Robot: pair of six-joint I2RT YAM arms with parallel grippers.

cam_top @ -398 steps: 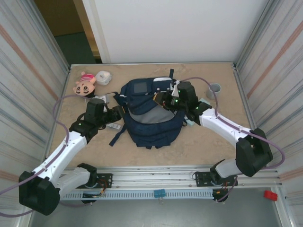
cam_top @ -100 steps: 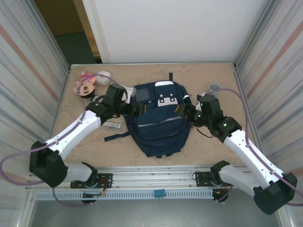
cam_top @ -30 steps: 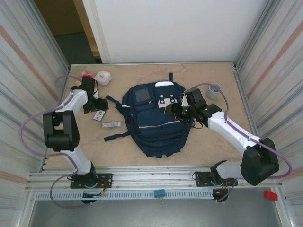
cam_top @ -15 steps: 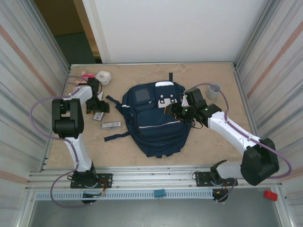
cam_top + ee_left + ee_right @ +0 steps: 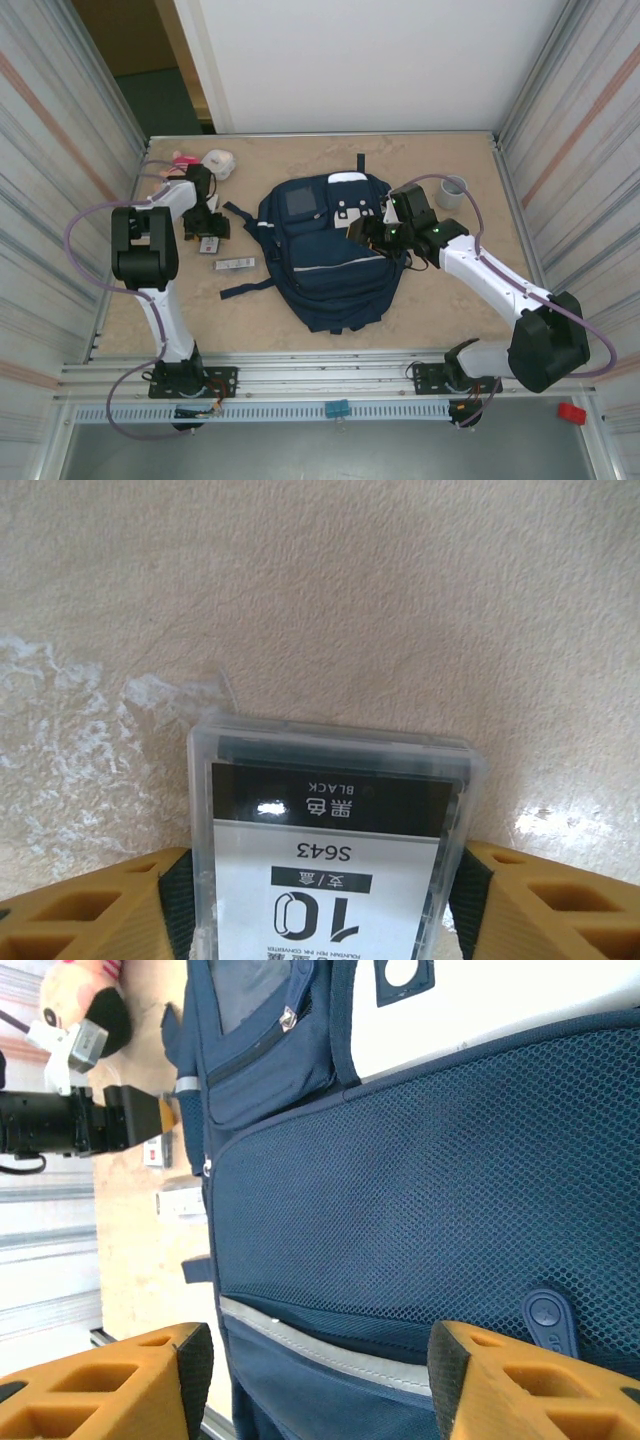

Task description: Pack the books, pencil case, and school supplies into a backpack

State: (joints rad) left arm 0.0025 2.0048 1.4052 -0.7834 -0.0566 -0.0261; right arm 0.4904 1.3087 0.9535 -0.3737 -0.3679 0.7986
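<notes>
The navy backpack (image 5: 320, 275) lies flat in the middle of the table, and its mesh panel (image 5: 400, 1160) shows in the right wrist view. A clear packet (image 5: 330, 840) with a white-and-dark label lies on the table at the far left. My left gripper (image 5: 320, 890) (image 5: 207, 232) is part open around it, fingers at both long sides. A second packet (image 5: 233, 264) lies just nearer, beside the backpack's strap. My right gripper (image 5: 315, 1380) (image 5: 365, 232) hovers open over the backpack's right side, with nothing between its fingers (image 5: 120, 1380). The books and pencil case are out of view.
A pink doll head (image 5: 183, 159) and a white round object (image 5: 218, 163) sit at the far left corner. A grey cup (image 5: 452, 189) stands at the far right. Metal walls close in on both sides. Loose straps (image 5: 245, 290) trail from the backpack's left.
My left gripper has shifted a little right and nearer, down onto the packet, and its jaws have widened a little. The right arm and the backpack have moved.
</notes>
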